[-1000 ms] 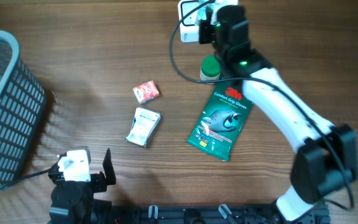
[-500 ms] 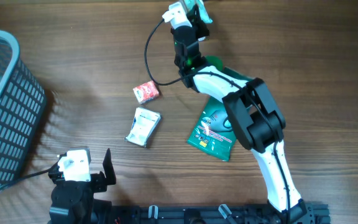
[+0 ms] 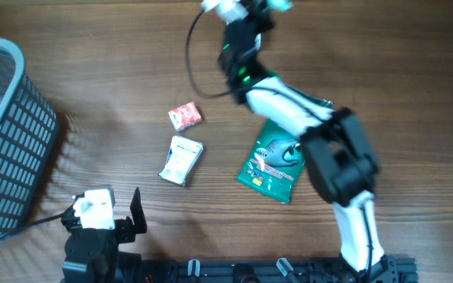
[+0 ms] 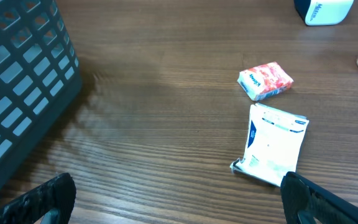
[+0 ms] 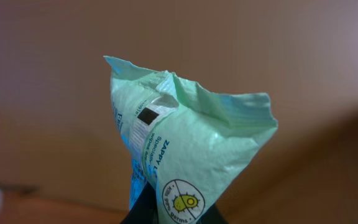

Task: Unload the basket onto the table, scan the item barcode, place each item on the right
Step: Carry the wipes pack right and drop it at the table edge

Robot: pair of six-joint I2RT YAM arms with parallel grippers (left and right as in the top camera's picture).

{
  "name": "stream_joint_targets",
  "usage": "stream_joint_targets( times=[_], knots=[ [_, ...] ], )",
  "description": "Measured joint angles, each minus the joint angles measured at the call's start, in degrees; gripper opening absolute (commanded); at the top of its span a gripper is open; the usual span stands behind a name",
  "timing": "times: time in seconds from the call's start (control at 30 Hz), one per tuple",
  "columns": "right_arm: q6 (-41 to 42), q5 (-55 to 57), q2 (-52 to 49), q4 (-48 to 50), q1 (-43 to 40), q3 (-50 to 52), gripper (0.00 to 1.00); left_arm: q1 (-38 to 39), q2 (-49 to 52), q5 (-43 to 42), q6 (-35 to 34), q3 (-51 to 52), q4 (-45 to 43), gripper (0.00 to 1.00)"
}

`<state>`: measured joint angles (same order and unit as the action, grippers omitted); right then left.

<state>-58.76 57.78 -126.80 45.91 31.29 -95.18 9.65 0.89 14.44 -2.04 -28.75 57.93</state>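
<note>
From high above we look straight down on the table (image 3: 116, 79). Our left wrist camera sits low, looking across it, and shares the basket (image 3: 6, 134), red packet (image 3: 185, 116) and white packet (image 3: 181, 160) with the top view. Our right wrist camera sits very close to a green pouch (image 5: 197, 162).

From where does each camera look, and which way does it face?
Overhead: above the table, facing down; basket, left arm, right arm.
Left wrist: low, facing across the table; open left gripper at lower corners.
Right wrist: faces the mint pouch pinched in the right gripper.
Shared: overhead and left wrist both show red packet, white packet.
</note>
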Motion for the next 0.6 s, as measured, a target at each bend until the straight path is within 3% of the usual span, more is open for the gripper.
stream_joint_targets(
  times=[0.13,0.23,0.37,0.4,0.5,0.53,0.57,0.6],
  knots=[
    [3.5,15.5,9.4,-2.4,-18.2,-1.3,0.04,0.0,0.0,0.0,0.0,0.0,0.0,1.0],
    [18.7,24.1,9.0,-24.2,-34.5,3.3,0.04,0.0,0.0,0.0,0.0,0.0,0.0,1.0],
    [43.9,16.7,8.4,-51.9,-45.2,12.2,0.06,0.0,0.0,0.0,0.0,0.0,0.0,1.0],
    [49.0,11.1,8.4,-58.0,-46.9,12.9,0.13,0.0,0.0,0.0,0.0,0.0,0.0,1.0],
    [60.9,-6.0,8.4,-66.1,-52.4,13.3,0.5,0.0,0.0,0.0,0.0,0.0,0.0,1.0],
    [63.5,-11.4,8.4,-68.2,-54.6,13.2,0.82,0.0,0.0,0.0,0.0,0.0,0.0,1.0],
    [65.0,-17.3,8.4,-70.2,-57.0,13.2,1.0,0.0,0.0,0.0,0.0,0.0,0.0,1.0],
    [65.6,-22.1,8.4,-71.6,-59.1,13.2,1.0,0.0,0.0,0.0,0.0,0.0,0.0,1.0]
  ],
)
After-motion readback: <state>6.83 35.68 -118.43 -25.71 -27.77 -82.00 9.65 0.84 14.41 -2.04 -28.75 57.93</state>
